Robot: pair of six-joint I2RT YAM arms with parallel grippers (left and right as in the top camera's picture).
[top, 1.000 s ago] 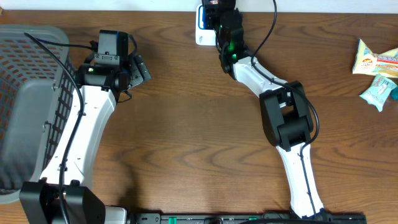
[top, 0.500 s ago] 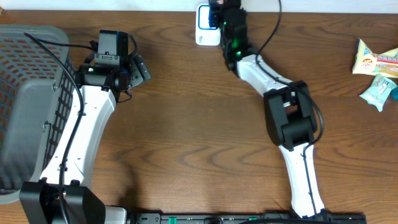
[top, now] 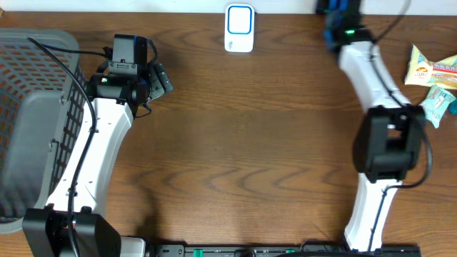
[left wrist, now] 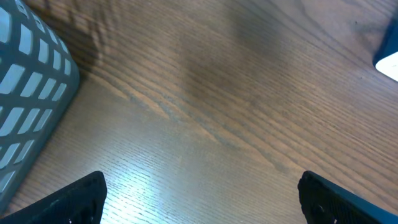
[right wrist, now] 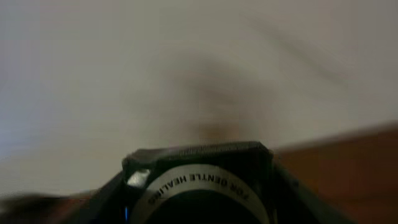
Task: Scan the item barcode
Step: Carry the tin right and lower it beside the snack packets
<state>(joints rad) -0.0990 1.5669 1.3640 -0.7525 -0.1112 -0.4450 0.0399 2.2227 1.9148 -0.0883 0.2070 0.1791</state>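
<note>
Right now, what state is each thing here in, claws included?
left claw: open, empty, above bare wood.
right claw: closed on a round labelled container, near the table's far edge.
scanner: lying flat, nothing over it.
basket: upright, open top.
snack packets: two, lying on the table, apart from both claws.

The white-and-black left arm (top: 100, 143) rises from the near edge, slightly bent. Its black two-finger left gripper (top: 158, 80) has its fingertips (left wrist: 74, 199) spread wide. The matching right arm (top: 378, 93) stretches to the far edge, where the right gripper (top: 334, 10) clasps a round black labelled container (right wrist: 199, 180).
</note>
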